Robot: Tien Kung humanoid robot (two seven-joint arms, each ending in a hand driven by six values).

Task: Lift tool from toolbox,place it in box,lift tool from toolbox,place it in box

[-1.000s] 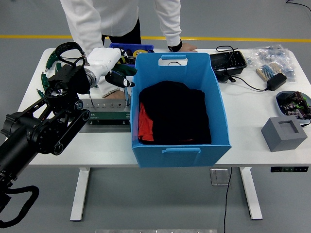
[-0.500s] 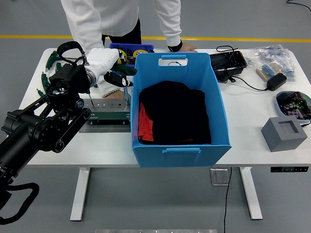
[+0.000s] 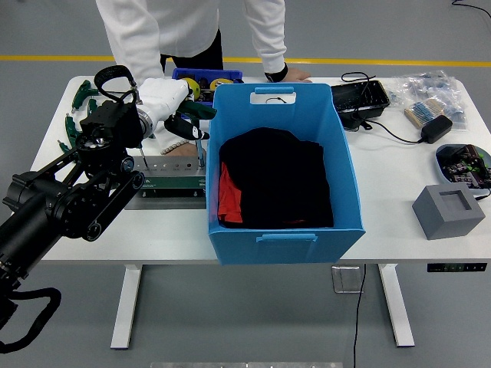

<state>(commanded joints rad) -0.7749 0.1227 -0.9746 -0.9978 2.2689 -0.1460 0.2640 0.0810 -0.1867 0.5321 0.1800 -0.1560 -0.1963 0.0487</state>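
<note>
My left hand (image 3: 173, 106), in a white cover, hangs over the toolbox (image 3: 165, 182), a flat green and grey tray left of the blue box (image 3: 349, 165). Its fingers are shut on a dark-handled tool (image 3: 189, 128), whose thin shaft points down beside the box's left wall. The tool is just outside the box, at rim height. Black and red cloth (image 3: 276, 180) lies inside the box. My right arm is out of the picture. A person in white stands at the far side with one hand (image 3: 290, 75) resting on the table behind the box.
A small blue bin (image 3: 205, 77) of parts sits behind my hand. Green-handled tools (image 3: 75, 116) lie at the far left. To the right are a black tray (image 3: 359, 98), bags of parts (image 3: 426, 90), a power adapter (image 3: 435, 128), a dish (image 3: 464, 162) and a grey block (image 3: 449, 211).
My left arm has shifted slightly toward the far side, still gripping the tool; the tool stays beside the box's left wall. The person has not moved.
</note>
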